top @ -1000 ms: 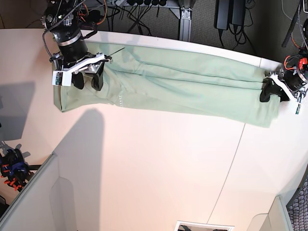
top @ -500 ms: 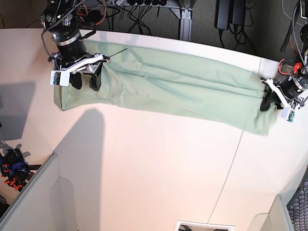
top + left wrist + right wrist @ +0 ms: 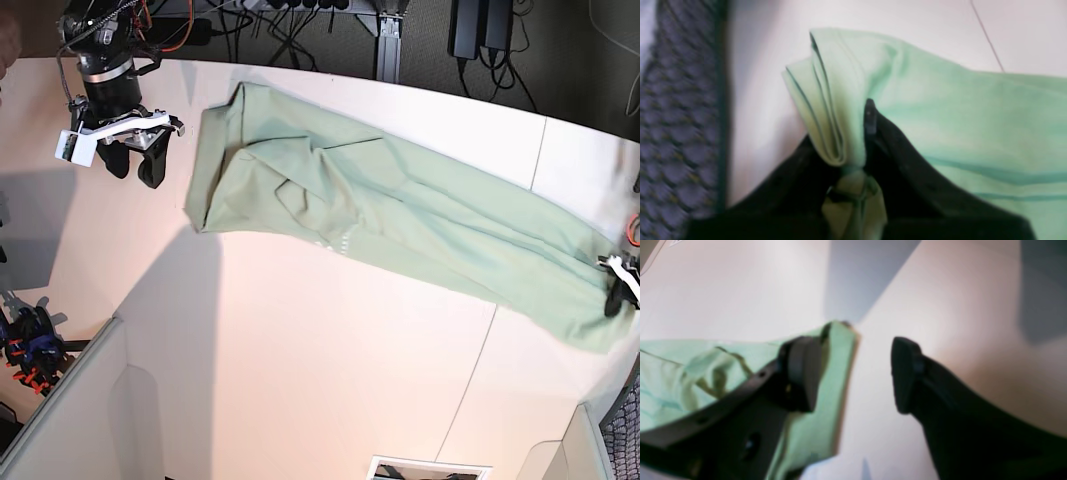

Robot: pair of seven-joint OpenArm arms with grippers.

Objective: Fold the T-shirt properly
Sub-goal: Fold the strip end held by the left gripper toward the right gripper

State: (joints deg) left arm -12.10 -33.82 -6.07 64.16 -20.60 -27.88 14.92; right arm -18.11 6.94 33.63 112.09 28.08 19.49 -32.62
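On table [image 3: 300, 350]: T-shirt [image 3: 400, 215], long band.
Left gripper [image 3: 853, 160]: clamped on bunched hem, table's right edge.
Right gripper [image 3: 857, 373]: jaws apart, empty, beside T-shirt's other end.
Risk: 1-sided pull may drag fabric off.

Close view past the right gripper [image 3: 857, 373], its two black fingers spread apart with nothing between them. The left finger [image 3: 800, 373] hangs over the corner of the pale green T-shirt [image 3: 826, 406], which lies crumpled on a white table [image 3: 723, 290]; the right finger is over bare tabletop
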